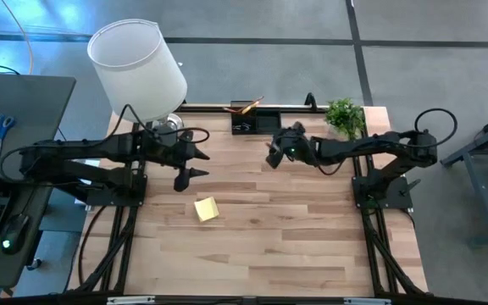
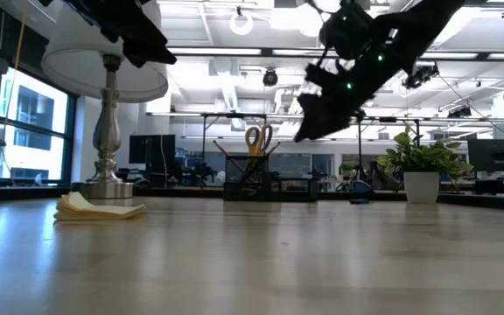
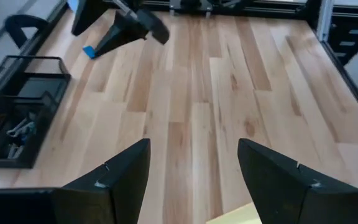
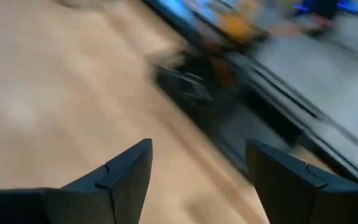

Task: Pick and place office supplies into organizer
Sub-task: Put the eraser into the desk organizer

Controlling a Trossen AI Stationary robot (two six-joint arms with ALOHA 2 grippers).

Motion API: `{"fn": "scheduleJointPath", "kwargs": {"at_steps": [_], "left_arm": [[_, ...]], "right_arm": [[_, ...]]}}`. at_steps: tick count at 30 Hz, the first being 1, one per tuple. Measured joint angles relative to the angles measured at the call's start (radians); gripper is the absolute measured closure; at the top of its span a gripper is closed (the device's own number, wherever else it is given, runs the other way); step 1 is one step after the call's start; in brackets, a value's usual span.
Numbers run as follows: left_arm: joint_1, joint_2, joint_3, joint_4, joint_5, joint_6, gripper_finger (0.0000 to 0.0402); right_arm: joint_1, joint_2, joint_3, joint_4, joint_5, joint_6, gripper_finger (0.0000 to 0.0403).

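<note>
The black organizer [image 1: 255,120] stands at the table's far edge, with orange-handled scissors [image 2: 257,140] upright in its cup. A yellow sticky-note pad [image 1: 207,208] lies flat on the table left of centre. A small blue eraser [image 3: 89,51] lies on the table near the organizer. My left gripper [image 1: 198,164] hovers open above the table, just beyond the pad [image 3: 241,216]. My right gripper [image 1: 272,156] hangs open in the air in front of the organizer [image 4: 191,87], near the eraser. Neither gripper has anything between its fingers.
A lamp with a white shade [image 1: 138,63] stands at the far left corner, its base [image 2: 105,188] on the table. A small green plant in a white pot [image 1: 344,115] stands at the far right. Bare wood [image 1: 295,237] fills the table's near half.
</note>
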Motion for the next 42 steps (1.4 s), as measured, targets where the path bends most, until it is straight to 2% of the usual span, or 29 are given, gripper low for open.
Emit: {"fn": "scheduleJointPath", "kwargs": {"at_steps": [3, 7, 12, 16, 21, 24, 26, 28, 33, 38, 42], "left_arm": [[0.0, 0.0, 0.0, 0.002, -0.01, 0.0, 0.017], [0.0, 0.0, 0.0, 0.002, -0.01, -0.008, 0.017], [0.0, 0.0, 0.0, 0.006, -0.01, -0.011, 0.017], [0.0, 0.0, 0.0, 0.02, -0.01, -0.011, 0.017], [0.0, 0.0, 0.0, 0.02, -0.01, -0.011, 0.017], [0.0, 0.0, 0.0, 0.02, -0.01, -0.012, 0.017], [0.0, 0.001, 0.0, 0.02, -0.01, -0.011, 0.017], [0.0, 0.001, 0.0, 0.02, -0.01, -0.011, 0.017], [0.0, 0.001, 0.0, 0.02, -0.01, -0.011, 0.017], [0.0, 0.001, 0.0, 0.02, -0.01, -0.01, 0.017], [0.0, 0.001, 0.0, 0.02, -0.01, -0.008, 0.017]], "right_arm": [[-0.021, 0.0, -0.001, -0.076, 0.105, 0.132, 0.0153], [-0.106, 0.0, -0.017, -0.216, 0.078, 0.304, 0.0169], [-0.2, 0.0, -0.067, -0.246, 0.068, 0.384, 0.0201], [-0.263, 0.004, -0.119, -0.207, 0.034, 0.385, 0.0222], [-0.308, 0.004, -0.208, -0.066, -0.035, 0.333, 0.0227], [-0.306, 0.004, -0.245, 0.026, -0.099, 0.239, 0.0221], [-0.295, 0.004, -0.256, 0.051, -0.14, 0.12, 0.0215], [-0.281, 0.004, -0.265, 0.047, -0.131, 0.036, 0.021], [-0.3, 0.005, -0.274, 0.049, -0.043, 0.153, 0.0194], [-0.345, 0.006, -0.274, 0.059, -0.083, 0.183, 0.0173], [-0.354, 0.057, -0.274, 0.119, -0.099, 0.152, 0.0163]]}}
